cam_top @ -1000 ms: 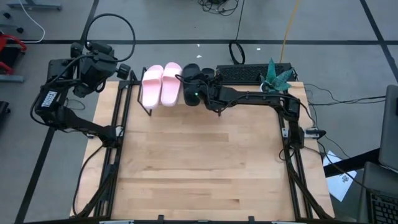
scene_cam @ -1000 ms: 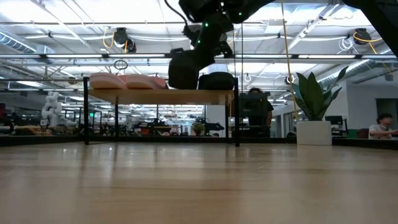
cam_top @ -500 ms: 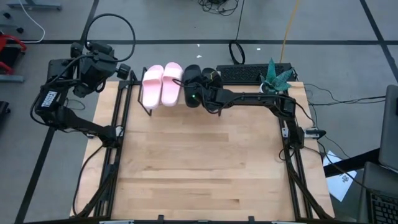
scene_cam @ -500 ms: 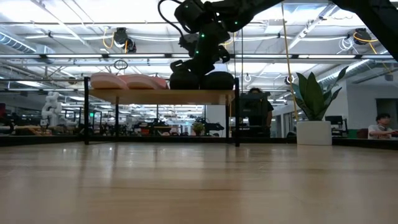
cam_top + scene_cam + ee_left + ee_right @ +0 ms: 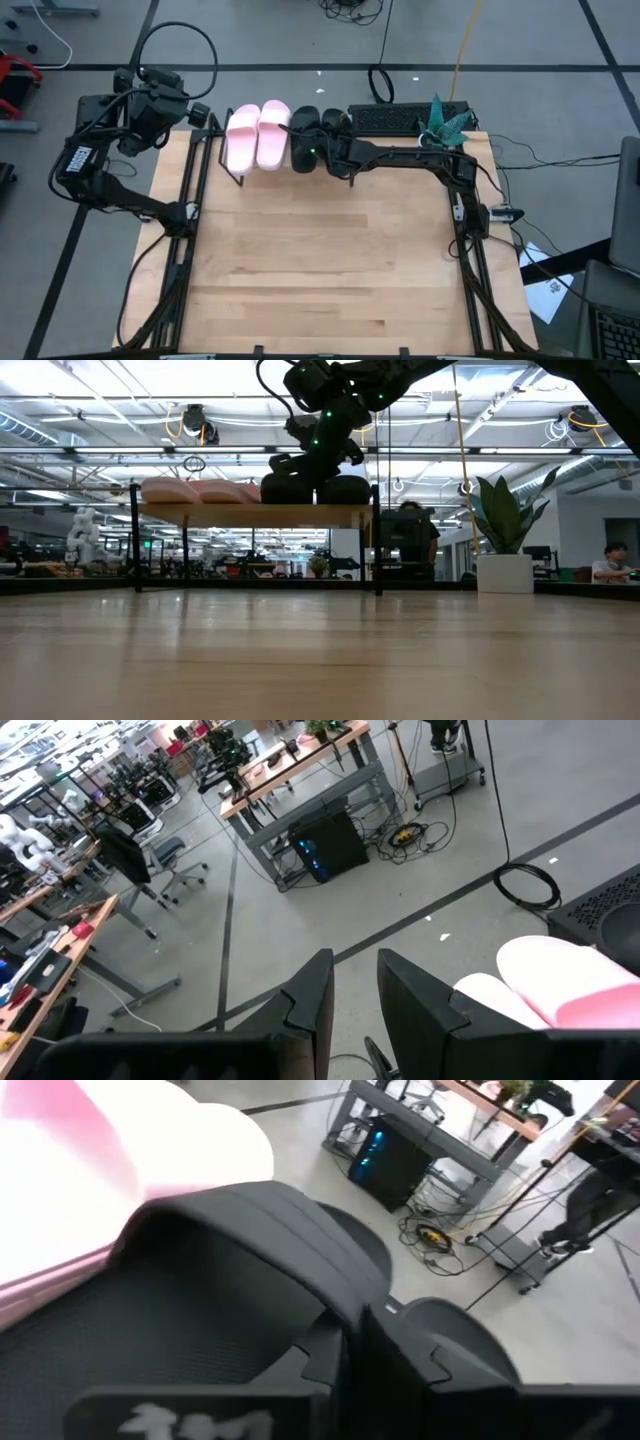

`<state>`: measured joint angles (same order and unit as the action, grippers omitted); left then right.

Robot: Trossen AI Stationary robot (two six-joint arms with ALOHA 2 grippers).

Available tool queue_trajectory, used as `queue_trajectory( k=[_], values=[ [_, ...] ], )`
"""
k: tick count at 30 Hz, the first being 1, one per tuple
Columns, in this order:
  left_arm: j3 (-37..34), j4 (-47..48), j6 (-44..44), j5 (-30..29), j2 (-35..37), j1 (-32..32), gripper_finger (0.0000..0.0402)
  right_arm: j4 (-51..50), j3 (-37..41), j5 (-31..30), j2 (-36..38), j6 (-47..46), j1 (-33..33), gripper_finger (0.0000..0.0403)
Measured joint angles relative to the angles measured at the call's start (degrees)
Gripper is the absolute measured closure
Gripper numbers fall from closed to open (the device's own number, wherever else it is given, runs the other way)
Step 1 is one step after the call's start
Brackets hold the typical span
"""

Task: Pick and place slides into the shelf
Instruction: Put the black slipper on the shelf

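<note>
We see all four slides lined up on the shelf (image 5: 250,515) at the far edge of the table (image 5: 320,270). From above, the pale pink pair (image 5: 257,136) lies side by side toward the left end, and the black pair (image 5: 318,135) sits just beside it, the inner black slide (image 5: 303,140) touching the neighbouring pink one. From table height, the pink slides (image 5: 190,491) and the black slides (image 5: 315,490) rest flat on the light-wood plank, which stands on thin black legs.

The right gripper (image 5: 325,143) reaches across the far edge of the table and sits directly over the black pair. In its own wrist camera we look past the dark fingers (image 5: 345,1345) at the wide strap of a black slide (image 5: 250,1230), with a pink slide (image 5: 90,1170) right next to it; the two fingers stand close together against the strap's edge, but we cannot tell whether they pinch it or merely touch it.

The left gripper (image 5: 195,113) waits off the table's far left corner, beside the shelf's end and apart from the slides. Its wrist camera shows the two fingers (image 5: 310,1000) held with a narrow gap between them and nothing in it, and the toe of a pink slide (image 5: 560,975) off to one side.

Beyond the table's far edge we see a black box with a perforated top and a potted plant (image 5: 445,122); the plant (image 5: 503,520) also shows in the low view.
</note>
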<state>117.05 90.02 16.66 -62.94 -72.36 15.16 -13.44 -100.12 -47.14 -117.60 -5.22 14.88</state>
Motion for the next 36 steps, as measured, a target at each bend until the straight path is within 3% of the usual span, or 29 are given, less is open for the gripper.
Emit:
queue_trajectory(
  k=[9,36],
  values=[
    [0.0,0.0,0.0,0.0,0.0,0.0,0.0316,0.0,0.0,0.8,0.0,0.1,0.0,0.0306],
    [0.0,0.0,-1.1,0.0,0.0,0.0,0.0316,-0.1,0.0,1.2,-0.1,0.4,-0.4,0.0223]
  ],
)
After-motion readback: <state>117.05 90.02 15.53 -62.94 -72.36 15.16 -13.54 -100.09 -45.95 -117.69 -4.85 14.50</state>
